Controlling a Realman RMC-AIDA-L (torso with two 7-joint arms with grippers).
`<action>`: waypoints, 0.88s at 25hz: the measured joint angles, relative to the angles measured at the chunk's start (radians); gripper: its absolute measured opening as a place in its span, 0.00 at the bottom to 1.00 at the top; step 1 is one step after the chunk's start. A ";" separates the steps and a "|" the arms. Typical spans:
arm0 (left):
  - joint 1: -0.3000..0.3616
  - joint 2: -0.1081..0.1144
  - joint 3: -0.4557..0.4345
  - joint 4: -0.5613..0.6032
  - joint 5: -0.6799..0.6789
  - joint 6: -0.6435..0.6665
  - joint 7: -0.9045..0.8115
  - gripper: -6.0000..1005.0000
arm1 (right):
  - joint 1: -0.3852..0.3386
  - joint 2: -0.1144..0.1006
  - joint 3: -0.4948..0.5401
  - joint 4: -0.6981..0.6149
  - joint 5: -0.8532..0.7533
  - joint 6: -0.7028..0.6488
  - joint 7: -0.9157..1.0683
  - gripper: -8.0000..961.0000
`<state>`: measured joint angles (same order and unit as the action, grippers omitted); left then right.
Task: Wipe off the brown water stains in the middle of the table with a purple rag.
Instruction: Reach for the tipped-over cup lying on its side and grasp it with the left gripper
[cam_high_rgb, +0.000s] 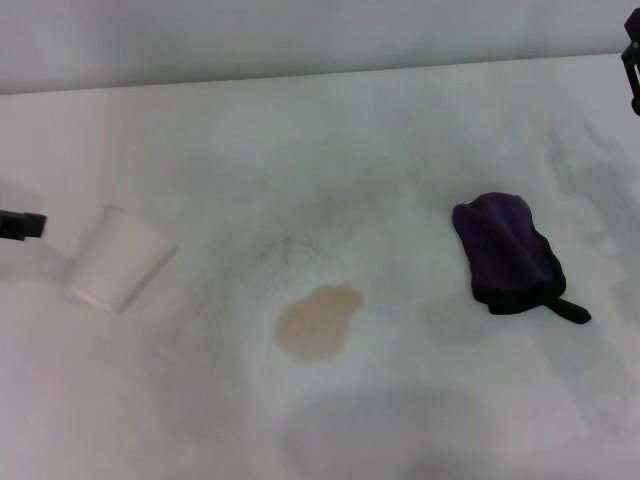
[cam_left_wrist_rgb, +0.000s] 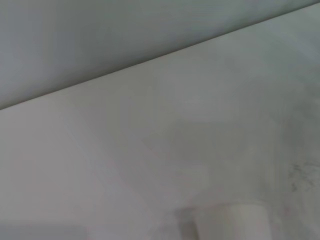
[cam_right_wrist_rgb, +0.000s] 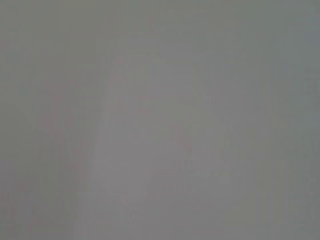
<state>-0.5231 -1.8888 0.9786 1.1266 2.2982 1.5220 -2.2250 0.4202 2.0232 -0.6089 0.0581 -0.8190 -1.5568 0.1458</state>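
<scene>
The brown water stain (cam_high_rgb: 319, 322) is a flat tan oval puddle on the white table (cam_high_rgb: 330, 140), a little in front of its middle. The purple rag (cam_high_rgb: 508, 253) lies bunched to the right of the stain, with its black tail pointing to the front right. Only a dark tip of my left gripper (cam_high_rgb: 20, 225) shows at the left edge, beside a white cup. Only a dark tip of my right gripper (cam_high_rgb: 632, 62) shows at the far right corner, well behind the rag. Neither gripper touches anything.
A white cup (cam_high_rgb: 115, 257) lies tipped on its side at the left; its end also shows in the left wrist view (cam_left_wrist_rgb: 232, 222). The table's far edge (cam_high_rgb: 300, 75) meets a grey wall. The right wrist view shows only a blank grey surface.
</scene>
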 joint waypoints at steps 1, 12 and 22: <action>-0.003 -0.006 0.003 -0.002 0.004 0.000 0.003 0.83 | -0.001 0.000 0.000 0.000 0.000 0.000 0.000 0.52; -0.054 -0.081 0.006 -0.128 0.114 -0.066 0.057 0.83 | -0.003 0.000 0.000 -0.005 -0.001 -0.001 0.000 0.52; -0.072 -0.130 0.017 -0.152 0.136 -0.102 0.115 0.83 | 0.000 0.000 0.000 -0.001 0.001 0.008 0.000 0.52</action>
<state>-0.5950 -2.0187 0.9961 0.9742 2.4337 1.4198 -2.1098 0.4200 2.0233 -0.6090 0.0575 -0.8185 -1.5487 0.1453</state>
